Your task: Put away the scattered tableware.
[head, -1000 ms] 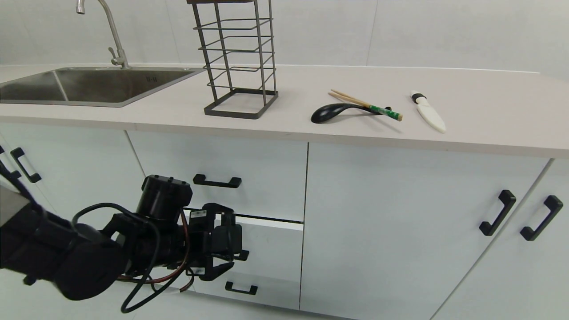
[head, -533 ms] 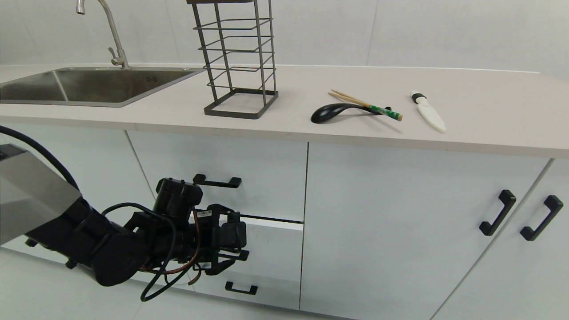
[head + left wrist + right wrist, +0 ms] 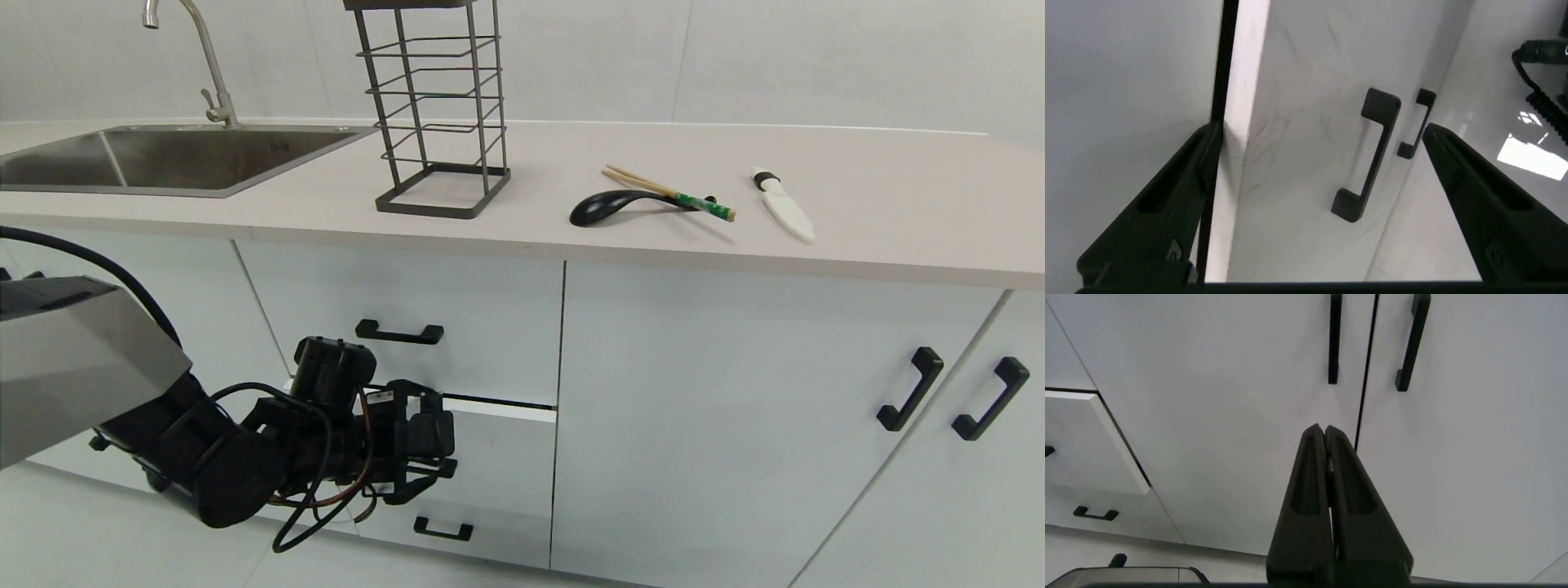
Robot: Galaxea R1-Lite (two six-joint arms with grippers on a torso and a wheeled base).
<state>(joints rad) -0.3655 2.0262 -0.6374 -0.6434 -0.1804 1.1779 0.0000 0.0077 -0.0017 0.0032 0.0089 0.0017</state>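
Below the bench (image 3: 522, 233), my left end effector (image 3: 433, 447) stands open facing the drawer handle (image 3: 1366, 157), so I should centre on it, close firmly, and pull straight out.

High above the left gripper (image 3: 434, 468) runs a long white counter (image 3: 898, 196). A steel sink (image 3: 204, 155) with a bent tap (image 3: 210, 61) sits up and to its left. A tall wire rack (image 3: 441, 126) stands right above it. White doors (image 3: 718, 425) with black handles (image 3: 908, 390) are far to its right.
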